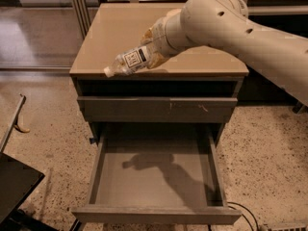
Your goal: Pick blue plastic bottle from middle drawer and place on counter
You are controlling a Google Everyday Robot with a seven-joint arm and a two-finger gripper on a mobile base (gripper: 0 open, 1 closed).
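Note:
My gripper (150,46) is shut on the blue plastic bottle (129,61), a small clear bottle with a white cap and a white label. It holds the bottle tilted, cap down and to the left, just above the front edge of the tan counter (115,28). My pale arm (231,23) reaches in from the right across the counter. The middle drawer (156,214) is pulled out below, with only the arm's shadow on its bare floor.
A shut drawer front with pale scratch marks (159,109) sits above the open drawer. A dark object (14,186) lies at the lower left. A cable (240,210) lies on the speckled floor at the lower right. Metal posts (77,4) stand behind the counter's left corner.

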